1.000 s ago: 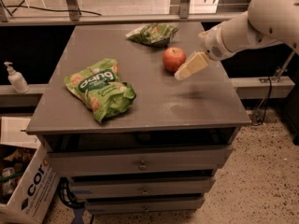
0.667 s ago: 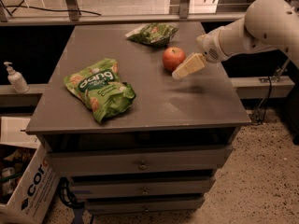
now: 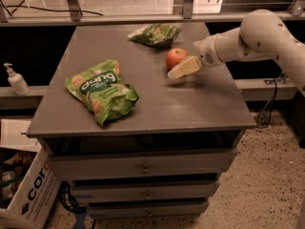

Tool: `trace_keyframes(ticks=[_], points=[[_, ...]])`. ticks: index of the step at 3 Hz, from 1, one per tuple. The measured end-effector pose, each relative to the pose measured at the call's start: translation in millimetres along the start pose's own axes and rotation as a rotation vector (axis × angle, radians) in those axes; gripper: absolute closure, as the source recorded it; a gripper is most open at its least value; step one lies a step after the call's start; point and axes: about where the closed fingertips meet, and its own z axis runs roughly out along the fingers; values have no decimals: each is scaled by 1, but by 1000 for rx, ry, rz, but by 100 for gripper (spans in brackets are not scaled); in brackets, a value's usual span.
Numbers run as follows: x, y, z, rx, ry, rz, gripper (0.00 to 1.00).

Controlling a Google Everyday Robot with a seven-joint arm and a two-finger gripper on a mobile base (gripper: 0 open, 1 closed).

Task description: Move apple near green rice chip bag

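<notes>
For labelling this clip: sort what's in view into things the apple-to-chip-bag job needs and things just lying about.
Job: apple, back right of the table; green rice chip bag, front left; gripper, close beside the apple.

Lying about: smaller green bag at the back; pump bottle on the left ledge; cardboard box on the floor.

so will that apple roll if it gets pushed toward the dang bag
Probably. The apple is round and sits on a flat tabletop, so a nudge from the claw, close beside it, could send it rolling off line. It looks firm and smooth, so it may slip rather than deform if squeezed.
</notes>
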Motion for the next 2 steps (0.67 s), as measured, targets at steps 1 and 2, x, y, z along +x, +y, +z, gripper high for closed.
trace_keyframes(ticks=[1,2], points=[[-8,3,10,-28,-44,29,26],[-11,3,11,-37,-61,41,49]])
